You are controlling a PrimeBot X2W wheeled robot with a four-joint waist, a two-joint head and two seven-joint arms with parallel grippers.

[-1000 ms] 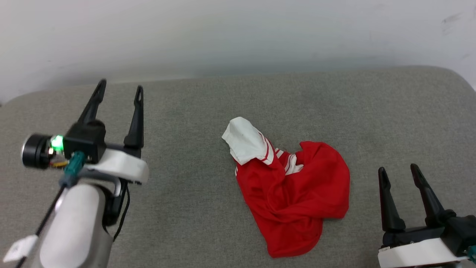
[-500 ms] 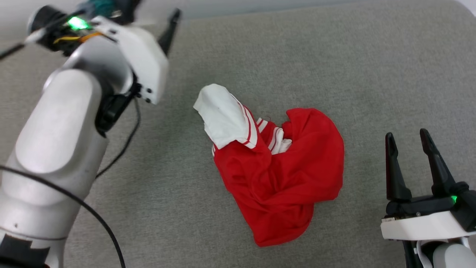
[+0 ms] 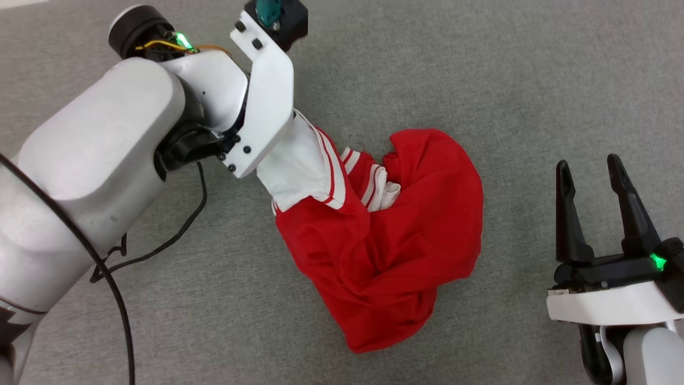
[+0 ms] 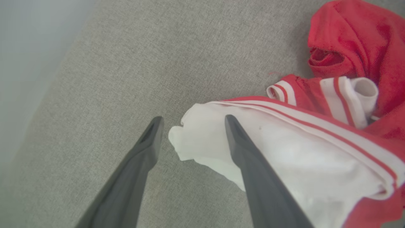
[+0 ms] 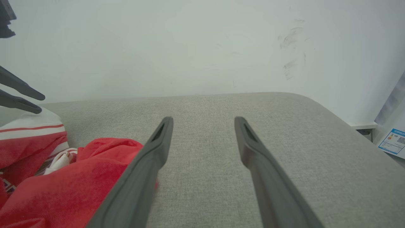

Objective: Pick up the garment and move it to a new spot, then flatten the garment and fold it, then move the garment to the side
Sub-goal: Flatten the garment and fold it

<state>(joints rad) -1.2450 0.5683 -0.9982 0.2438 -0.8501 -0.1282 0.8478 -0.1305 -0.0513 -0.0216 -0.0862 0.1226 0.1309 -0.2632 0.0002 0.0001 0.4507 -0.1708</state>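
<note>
The garment (image 3: 395, 230) lies crumpled on the grey surface, a red heap with a white, red-striped sleeve (image 3: 299, 166) sticking out at its upper left. My left arm's wrist (image 3: 267, 101) hangs over that sleeve and hides its fingers in the head view. In the left wrist view my left gripper (image 4: 193, 118) is open, pointing down, with the sleeve's white end (image 4: 202, 139) between and under its fingertips. My right gripper (image 3: 588, 160) stands open to the right of the garment, apart from it, with nothing between its fingers (image 5: 158, 152). The red cloth (image 5: 63, 190) fills that view's lower left.
The grey cushioned surface (image 3: 534, 80) stretches all round the garment. A white wall (image 5: 190, 47) rises behind it and its right corner (image 5: 316, 104) is rounded. A black cable (image 3: 160, 246) loops below my left arm. A printed label (image 5: 394, 141) lies beyond the right edge.
The head camera has tilted down, shifting the whole picture. My left arm has swung right from the far left and turned downward over the white sleeve. The right gripper has moved a little and sunk slightly, still open.
</note>
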